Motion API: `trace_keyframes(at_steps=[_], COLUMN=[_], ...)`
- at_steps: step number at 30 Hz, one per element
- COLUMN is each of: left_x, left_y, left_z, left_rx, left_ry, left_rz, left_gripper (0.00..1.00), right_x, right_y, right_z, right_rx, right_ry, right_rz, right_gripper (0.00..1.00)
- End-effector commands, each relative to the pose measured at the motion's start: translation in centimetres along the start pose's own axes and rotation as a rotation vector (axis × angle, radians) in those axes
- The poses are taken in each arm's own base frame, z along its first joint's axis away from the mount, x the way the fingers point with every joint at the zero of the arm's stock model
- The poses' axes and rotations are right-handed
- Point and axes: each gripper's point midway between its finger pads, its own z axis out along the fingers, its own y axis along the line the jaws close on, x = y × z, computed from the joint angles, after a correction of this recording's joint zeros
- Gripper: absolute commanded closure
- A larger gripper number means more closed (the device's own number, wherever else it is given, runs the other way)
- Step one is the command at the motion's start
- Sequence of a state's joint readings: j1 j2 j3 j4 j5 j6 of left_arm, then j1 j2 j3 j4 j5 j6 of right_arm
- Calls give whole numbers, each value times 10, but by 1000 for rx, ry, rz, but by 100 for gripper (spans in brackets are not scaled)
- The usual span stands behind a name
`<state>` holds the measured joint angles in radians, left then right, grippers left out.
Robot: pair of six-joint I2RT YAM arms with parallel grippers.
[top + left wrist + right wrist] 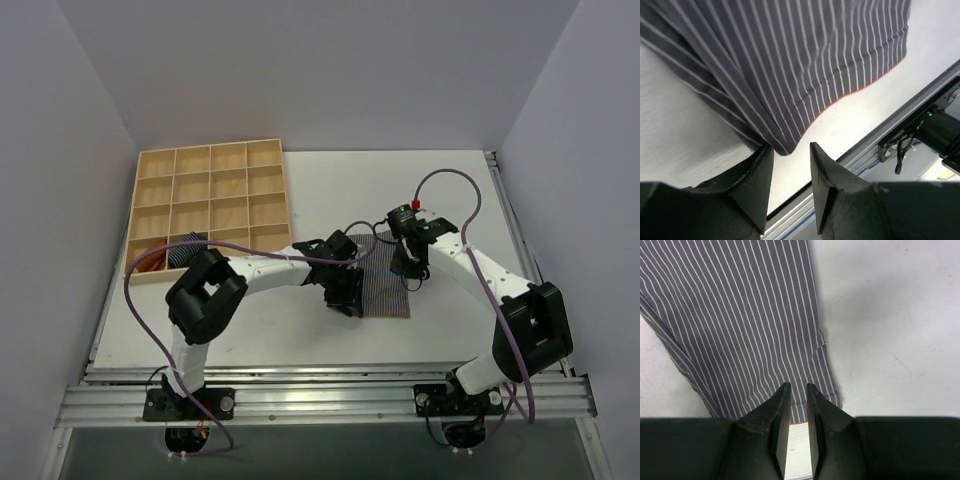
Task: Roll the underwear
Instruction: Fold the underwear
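Note:
The underwear (386,288) lies flat on the white table between the two arms. It is grey cloth with thin white stripes and a fine orange hem. My left gripper (345,296) hovers at its left edge. In the left wrist view that gripper (791,146) is open, and a corner of the underwear (790,75) ends just at its fingertips with nothing pinched. My right gripper (408,276) hangs over the cloth's right part. In the right wrist view it (798,386) stands narrowly open above the underwear (740,315), with bare table showing through the gap.
A wooden compartment tray (262,150) sits at the back left. A dark striped roll (185,250) and an orange cloth (150,262) fill its near-left cells. The metal rail (320,395) runs along the table's near edge, close to the left gripper.

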<state>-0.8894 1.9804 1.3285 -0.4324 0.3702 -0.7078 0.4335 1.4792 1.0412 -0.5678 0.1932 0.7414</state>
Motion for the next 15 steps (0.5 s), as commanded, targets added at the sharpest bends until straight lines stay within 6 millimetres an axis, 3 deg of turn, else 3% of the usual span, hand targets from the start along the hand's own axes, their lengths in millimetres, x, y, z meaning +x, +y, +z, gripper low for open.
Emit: trace_keyframes(at_steps=[1,2,8,14,15], left_x=[-14,-20,-34,-22,-23], left_y=[-27,-32,0,34,43], left_z=[-14,-28,-80,-110,-118], left_rx=[52,63,9,-87,-111], left_ry=[-79,-115,-232,-293,-311], left_rz=[8,4,-88,-150,-172], left_gripper=[57,57,47,46,46], right_x=[0,1,15,41,54], right_y=[4,9,48,72,79], right_z=[-14,-17,-31,-23,-21], right_rx=[-31,-55,-157,-168,-166], right_ry=[4,0,-26,-16,-5], right_rz=[-58,-67,-116,-168,-208], right_gripper=[83,82,76,68,64])
